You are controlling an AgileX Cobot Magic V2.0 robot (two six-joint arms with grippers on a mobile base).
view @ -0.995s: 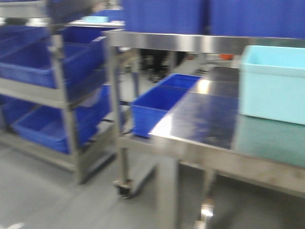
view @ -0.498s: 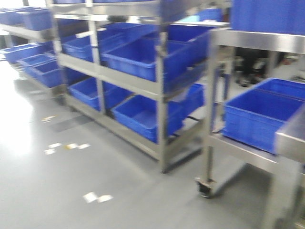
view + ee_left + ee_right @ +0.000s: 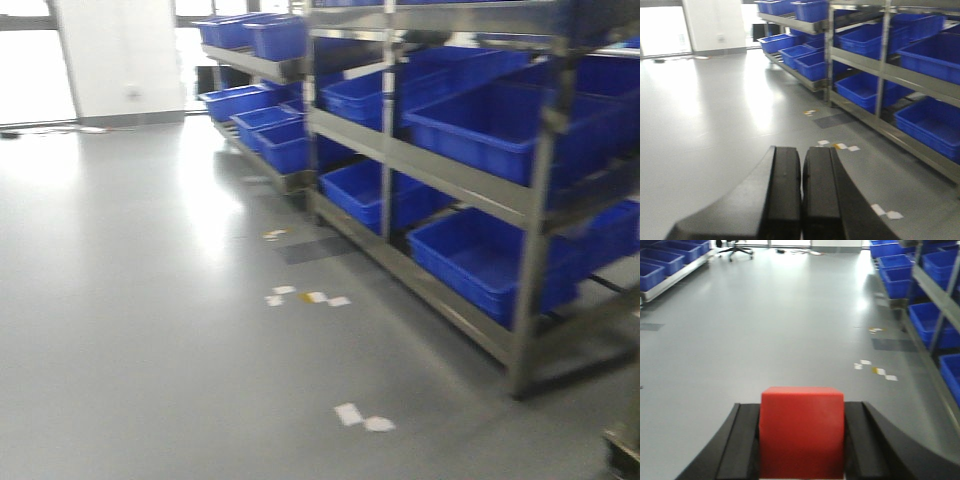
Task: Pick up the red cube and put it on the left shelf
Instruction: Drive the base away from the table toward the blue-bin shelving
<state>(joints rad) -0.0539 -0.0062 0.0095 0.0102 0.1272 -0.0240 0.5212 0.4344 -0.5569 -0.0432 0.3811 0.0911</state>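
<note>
While we carry the red cube (image 3: 801,435) clamped in the right gripper (image 3: 801,412) for transit, the left gripper (image 3: 801,192) rides closed, empty — right shelf (image 3: 440,172) well apart.

The right shelf (image 3: 450,185) ran off the front view's right and top edges and was softly blurred. The red cube (image 3: 802,432) was cropped along its bottom and hid the inner faces of the right end effector (image 3: 801,407). Pale scraps (image 3: 308,297) on the floor were too small to identify.
</note>
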